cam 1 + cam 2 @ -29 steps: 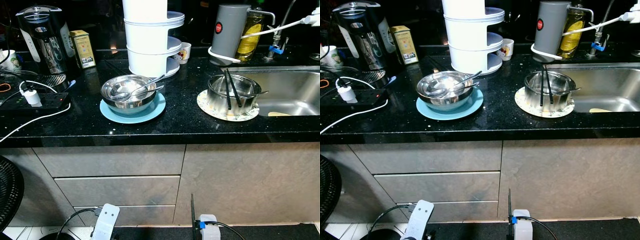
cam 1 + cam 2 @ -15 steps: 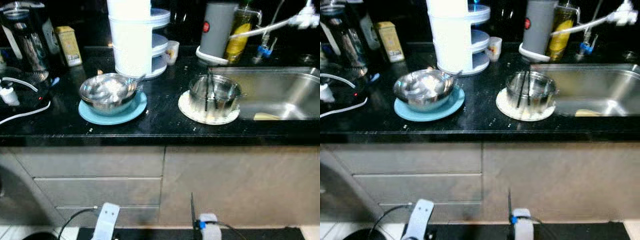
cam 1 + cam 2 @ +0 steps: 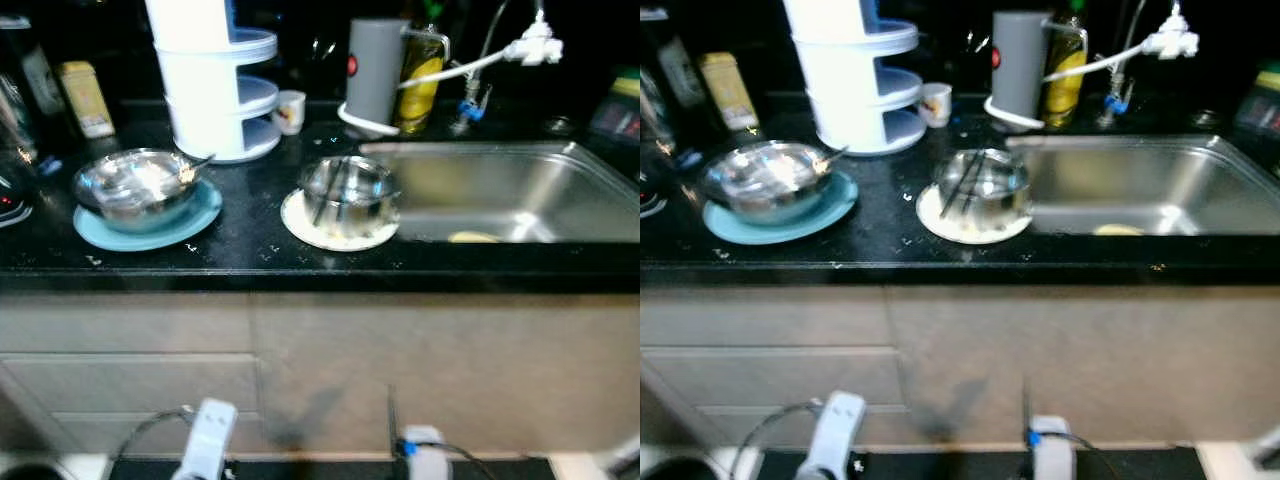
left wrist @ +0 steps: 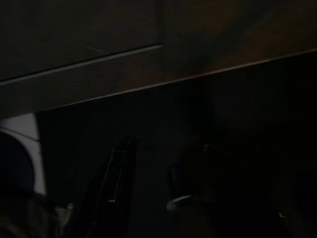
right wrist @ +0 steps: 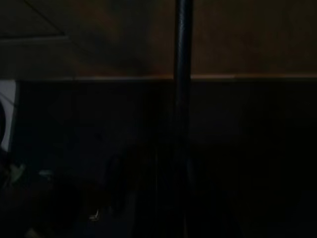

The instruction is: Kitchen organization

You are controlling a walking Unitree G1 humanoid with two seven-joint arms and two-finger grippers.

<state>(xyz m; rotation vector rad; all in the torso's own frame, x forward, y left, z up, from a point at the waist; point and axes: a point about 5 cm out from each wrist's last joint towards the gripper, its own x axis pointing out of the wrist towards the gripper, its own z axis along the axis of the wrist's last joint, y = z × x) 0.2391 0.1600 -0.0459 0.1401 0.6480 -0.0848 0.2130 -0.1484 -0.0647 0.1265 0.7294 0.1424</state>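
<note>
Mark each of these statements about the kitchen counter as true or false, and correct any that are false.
1. The steel bowl with a spoon sits on a blue plate. True.
2. Black chopsticks rest in the glass bowl beside the sink. True.
3. The glass bowl sits inside the sink. False: it stands on a pale plate on the counter, left of the sink.
4. The white tiered rack stands in front of the steel bowl. False: it stands behind it, nearer the wall.
5. A grey canister stands behind the sink's left corner. True.
</note>
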